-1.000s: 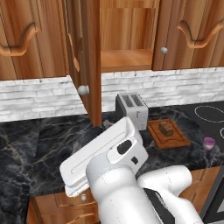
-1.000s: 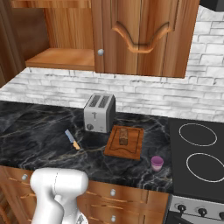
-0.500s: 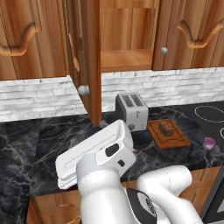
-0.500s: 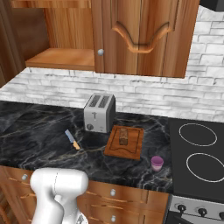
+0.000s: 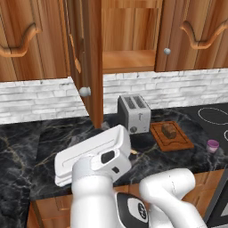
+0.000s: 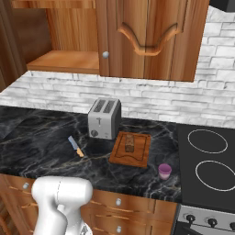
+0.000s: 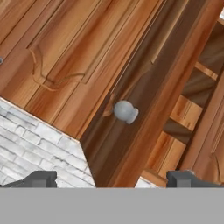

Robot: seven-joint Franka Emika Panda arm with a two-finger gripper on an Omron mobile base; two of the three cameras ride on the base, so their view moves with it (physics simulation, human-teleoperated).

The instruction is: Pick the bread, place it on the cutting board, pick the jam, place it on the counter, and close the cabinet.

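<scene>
the bread (image 6: pixel 130 142) sits on the cutting board (image 6: pixel 137 158), just right of the toaster (image 6: pixel 104 118); the jam (image 6: pixel 165 171) stands on the counter (image 6: pixel 36 147), right of the board and near the front edge; those steps look done; the cabinet (image 5: pixel 91 67) door, left of the toaster, stands open with its knob (image 7: pixel 125 111) facing the gripper (image 7: pixel 111 178), fingertips wide apart and holding nothing; closing remains; the shelf's depth is partly hidden behind the door.

Black gold-veined counter (image 6: pixel 41 142); warm-brown cabinet (image 5: pixel 89 58); purple-lidded jam (image 6: pixel 165 171); dark brown bread (image 6: pixel 130 142).
</scene>
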